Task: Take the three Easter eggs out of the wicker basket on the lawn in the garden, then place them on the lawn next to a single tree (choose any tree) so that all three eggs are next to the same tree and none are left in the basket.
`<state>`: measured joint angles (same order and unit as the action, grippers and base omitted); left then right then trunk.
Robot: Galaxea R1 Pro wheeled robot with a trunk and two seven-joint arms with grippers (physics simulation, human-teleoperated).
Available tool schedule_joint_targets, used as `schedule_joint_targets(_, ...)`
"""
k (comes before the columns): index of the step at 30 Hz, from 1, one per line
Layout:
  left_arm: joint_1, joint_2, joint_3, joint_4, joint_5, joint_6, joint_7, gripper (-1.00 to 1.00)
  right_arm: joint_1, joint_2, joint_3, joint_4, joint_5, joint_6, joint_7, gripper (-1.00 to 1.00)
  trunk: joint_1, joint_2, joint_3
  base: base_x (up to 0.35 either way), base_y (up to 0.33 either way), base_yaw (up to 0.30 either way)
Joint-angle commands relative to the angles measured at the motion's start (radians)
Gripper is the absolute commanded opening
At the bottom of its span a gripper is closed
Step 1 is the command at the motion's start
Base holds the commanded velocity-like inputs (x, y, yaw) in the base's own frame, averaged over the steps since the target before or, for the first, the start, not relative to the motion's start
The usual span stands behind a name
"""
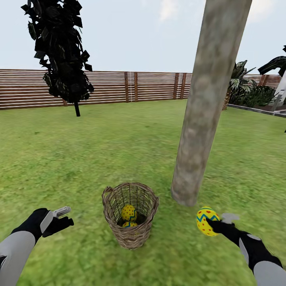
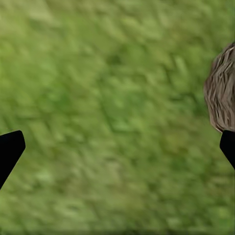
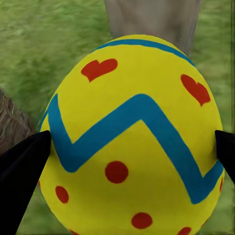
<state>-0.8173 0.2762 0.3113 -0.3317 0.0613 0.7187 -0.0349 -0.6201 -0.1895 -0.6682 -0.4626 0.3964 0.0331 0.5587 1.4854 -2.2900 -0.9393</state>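
Observation:
A brown wicker basket (image 1: pixel 130 220) stands on the lawn (image 1: pixel 119 151) in front of me, with two yellow Easter eggs (image 1: pixel 129 213) inside it. A third Easter egg (image 1: pixel 207 221), yellow with red marks and a blue zigzag, is held in my right gripper (image 1: pixel 212 223), just right of the basket and close to the foot of the thick pale tree (image 1: pixel 202 119). In the right wrist view the egg (image 3: pixel 132 142) sits between both fingers, with the tree trunk (image 3: pixel 152 19) behind it. My left gripper (image 1: pixel 63 217) is open over grass left of the basket (image 2: pixel 223 88).
A brown slat fence (image 1: pixel 131 87) rings the garden at the back. A thin-trunked dark tree (image 1: pixel 63 51) stands far left, and palms (image 1: pixel 246 89) grow at the far right beside a paved edge. Open grass spreads all around the basket and trunk.

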Motion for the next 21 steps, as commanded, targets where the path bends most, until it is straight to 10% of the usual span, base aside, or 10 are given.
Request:
schedule_joint_targets(1,0.000,0.000,0.003,-0.001,0.006,0.005,0.001,1.00,-0.001,0.018,-0.007,0.001,0.010,-0.011,-0.030,-1.00,0.000,0.000,-0.001,0.000,0.000,0.000)
schedule_joint_targets(9,0.000,0.001,0.003,-0.001,0.005,0.005,-0.002,1.00,-0.001,0.086,0.050,0.104,0.085,-0.107,-0.247,-1.00,0.000,0.000,-0.001,0.188,0.000,0.000)
schedule_joint_targets(21,0.000,0.021,0.004,-0.004,0.006,0.005,-0.001,1.00,-0.001,0.090,0.058,0.122,0.091,-0.108,-0.260,-1.00,0.000,0.000,-0.001,0.164,0.000,0.000)
